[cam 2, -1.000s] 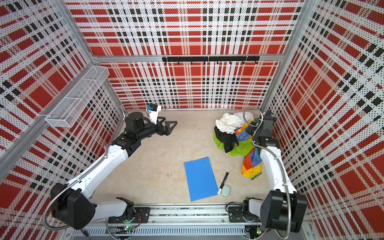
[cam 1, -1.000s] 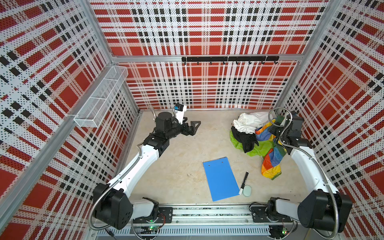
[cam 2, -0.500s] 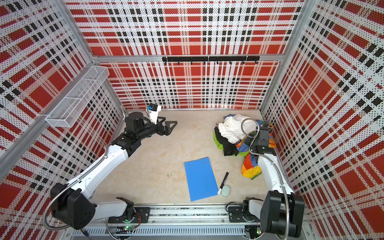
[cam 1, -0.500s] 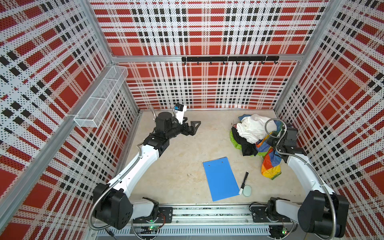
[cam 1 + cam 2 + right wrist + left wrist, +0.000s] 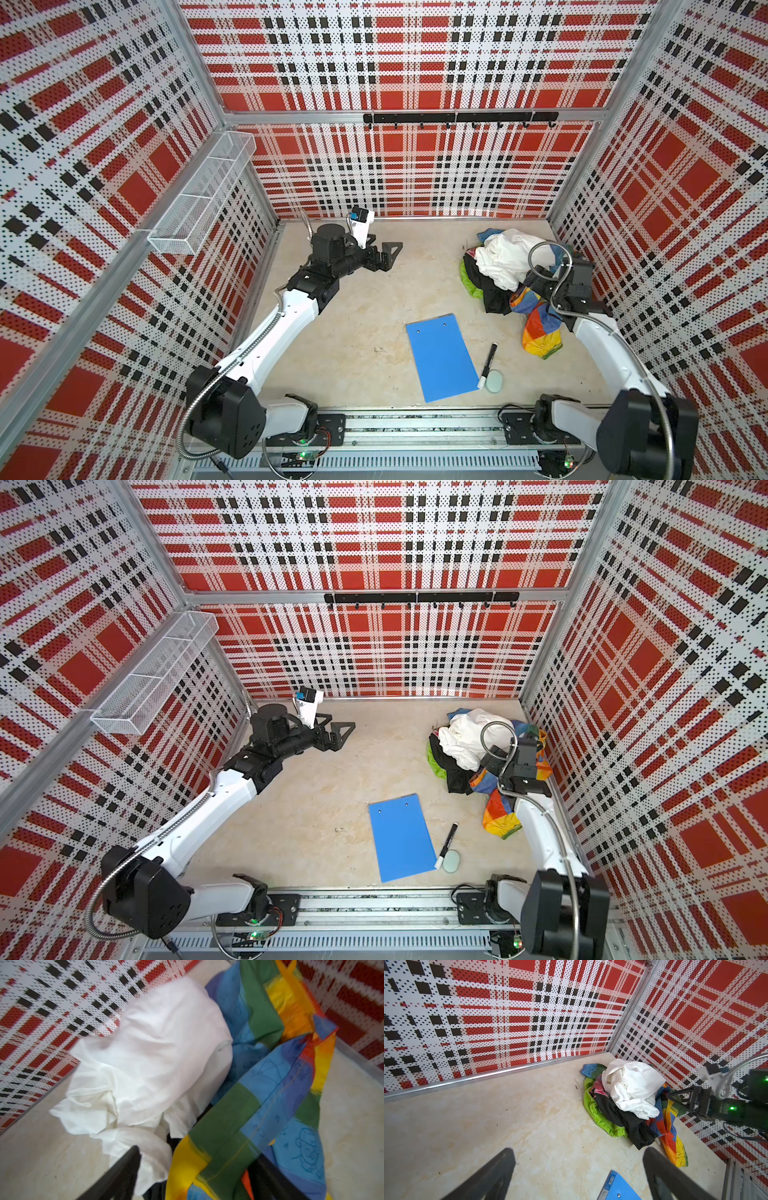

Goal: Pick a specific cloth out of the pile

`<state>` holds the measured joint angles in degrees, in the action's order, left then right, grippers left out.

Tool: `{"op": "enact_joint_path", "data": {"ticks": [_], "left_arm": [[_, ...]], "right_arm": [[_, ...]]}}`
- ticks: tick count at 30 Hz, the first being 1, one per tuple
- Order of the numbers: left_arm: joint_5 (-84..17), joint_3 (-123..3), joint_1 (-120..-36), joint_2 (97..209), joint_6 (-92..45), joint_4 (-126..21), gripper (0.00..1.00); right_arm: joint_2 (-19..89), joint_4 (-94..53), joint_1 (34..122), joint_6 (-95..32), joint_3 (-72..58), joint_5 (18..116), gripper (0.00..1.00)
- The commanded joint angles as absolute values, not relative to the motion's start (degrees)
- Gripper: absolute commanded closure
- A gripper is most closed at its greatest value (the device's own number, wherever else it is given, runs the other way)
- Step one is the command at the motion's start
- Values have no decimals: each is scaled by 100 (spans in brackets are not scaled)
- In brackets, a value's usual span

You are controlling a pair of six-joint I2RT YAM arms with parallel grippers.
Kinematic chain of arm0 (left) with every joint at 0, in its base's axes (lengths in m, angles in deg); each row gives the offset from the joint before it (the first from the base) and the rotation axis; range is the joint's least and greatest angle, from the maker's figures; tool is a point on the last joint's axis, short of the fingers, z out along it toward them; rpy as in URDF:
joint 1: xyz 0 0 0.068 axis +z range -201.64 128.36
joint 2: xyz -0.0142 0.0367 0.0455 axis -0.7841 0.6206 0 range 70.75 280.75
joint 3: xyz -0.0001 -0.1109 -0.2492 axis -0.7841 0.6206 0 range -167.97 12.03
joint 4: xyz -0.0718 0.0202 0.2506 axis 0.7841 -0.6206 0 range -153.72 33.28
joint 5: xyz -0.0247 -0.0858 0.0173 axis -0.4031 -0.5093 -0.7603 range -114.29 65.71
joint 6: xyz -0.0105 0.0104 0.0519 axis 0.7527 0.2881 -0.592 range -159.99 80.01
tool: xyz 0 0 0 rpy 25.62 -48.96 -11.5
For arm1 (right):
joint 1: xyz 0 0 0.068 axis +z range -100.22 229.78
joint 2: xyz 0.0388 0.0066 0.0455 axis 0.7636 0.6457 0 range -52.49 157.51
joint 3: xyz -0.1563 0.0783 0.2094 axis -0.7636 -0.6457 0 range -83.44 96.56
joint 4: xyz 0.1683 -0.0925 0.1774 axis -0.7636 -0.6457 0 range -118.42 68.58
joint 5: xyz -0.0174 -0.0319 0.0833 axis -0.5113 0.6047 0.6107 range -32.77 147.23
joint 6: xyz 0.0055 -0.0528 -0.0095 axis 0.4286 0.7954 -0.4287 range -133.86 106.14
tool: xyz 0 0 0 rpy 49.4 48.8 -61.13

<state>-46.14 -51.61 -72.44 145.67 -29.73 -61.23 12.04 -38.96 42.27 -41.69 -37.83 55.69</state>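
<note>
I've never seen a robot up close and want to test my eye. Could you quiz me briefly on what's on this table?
1. True or false: the white cloth lies on top of the pile.
2. What lies beside the blue clipboard? A) a marker pen B) scissors C) a cup
3. Fill in: the ___ hand is at the rainbow cloth, its jaws apart.
Key: 1 true; 2 A; 3 right hand.
</note>
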Motion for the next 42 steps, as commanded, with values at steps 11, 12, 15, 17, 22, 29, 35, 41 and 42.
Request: {"op": "enact_joint_path", "data": {"ticks": [11, 12, 15, 17, 22, 29, 35, 41, 42], "left_arm": [[-4666, -5241, -7307, 14539, -2940, -6059, 1], [-4651, -5240, -7309, 14536, -2941, -6060, 1], [-4622, -5244, -7330, 14520, -2970, -6077, 1], [-4627, -5249, -7329, 14520, -2964, -6083, 1], [-4671, -5266, -7326, 14537, -2955, -6077, 1], [-4583, -5260, -7327, 14475, -3004, -6110, 1], [-4598, -5276, -7293, 14475, -2996, -6119, 1], [-4645, -5284, -7190, 14471, -2952, -6103, 1], [-4657, -5284, -7188, 14468, -2953, -6106, 1]], "right_arm": [[3208, -4317, 4110, -3774, -2270, 5336, 0], [3434, -4332, 4090, -3741, -2230, 5359, 0], [3898, -4066, 4084, -3751, -2366, 5390, 0], [4204, -3880, 4082, -3791, -2415, 5513, 0], [4950, -3580, 4082, -3894, -2243, 5639, 45], [4239, -3620, 4090, -3786, -2081, 5005, 100], [3644, -4481, 4345, -3251, -1261, 3915, 100], [3657, -5126, 5185, -2639, 114, 2301, 100], [3716, -5145, 5314, -2551, 292, 2134, 100]]}}
